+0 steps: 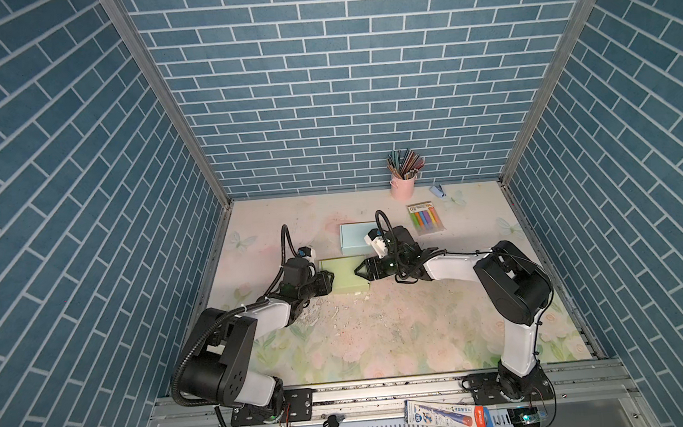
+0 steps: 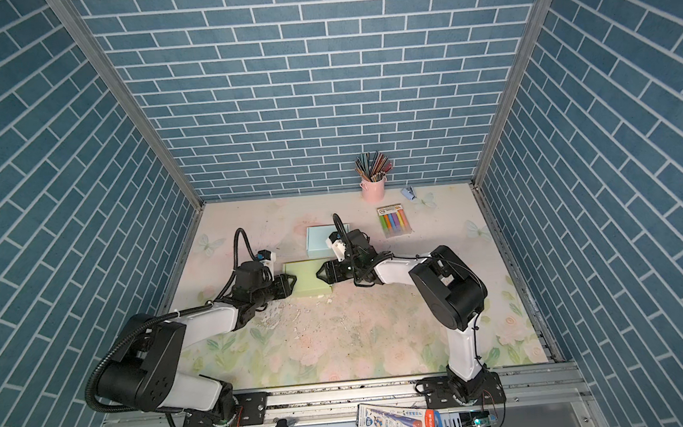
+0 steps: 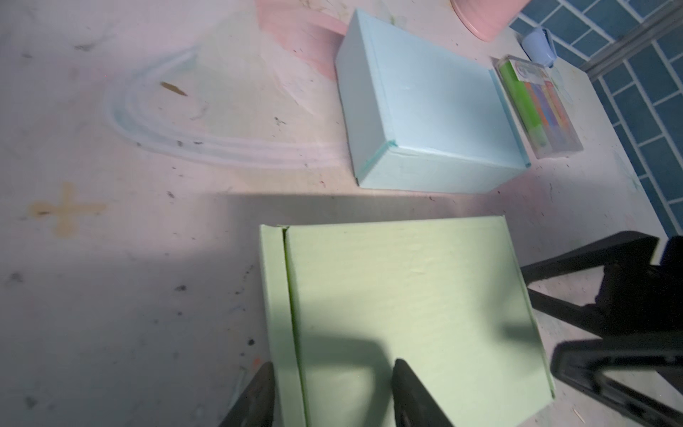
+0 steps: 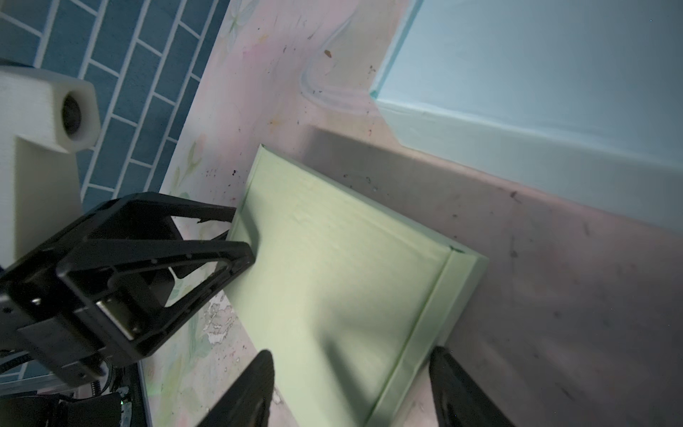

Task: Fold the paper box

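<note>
Two pincers: both stand apart, clamped on nothing. I have the left pincer [image 1: 330,283] at the 9 o'clock end of the green paper box [image 1: 342,275] and the right pincer [image 1: 360,273] at its 3 o'clock end, tips facing each other.
Green paper box: flat on the counter [image 1: 383,344], a little toward 9 o'clock of the middle. Its lid [image 3: 399,295] is down and looks closed, so I judge the fold nearly done.
Strip: a narrow strip [image 3: 275,295] runs beside the lid at each pincer's end. Each pincer's fingers [image 3: 414,399] straddle it, one outside the wall and one over the lid. I cannot tell whether they touch.
Sliding risk: if one side pushes harder, the light box could skate or spin on the counter toward the light blue box [image 1: 354,238] at its 1 o'clock.
Lid risk: a slit shows beside the strip, and a lid not fully seated could spring up once I back off.
Crush risk: pressing down or squeezing near the corners could dent the thin card.
Clash risk: both pincers work the 6 o'clock half of the box, close together, so any overshoot inward could knock them.
Left arm [image 1: 232,327]: base at 7 o'clock, elbow folded back, forearm low and pointing toward 3 o'clock.
Right arm [image 1: 512,288]: base at 5 o'clock, upper link upright, elbow high, forearm reaching toward 9 o'clock with the wrist about level with the box.
</note>
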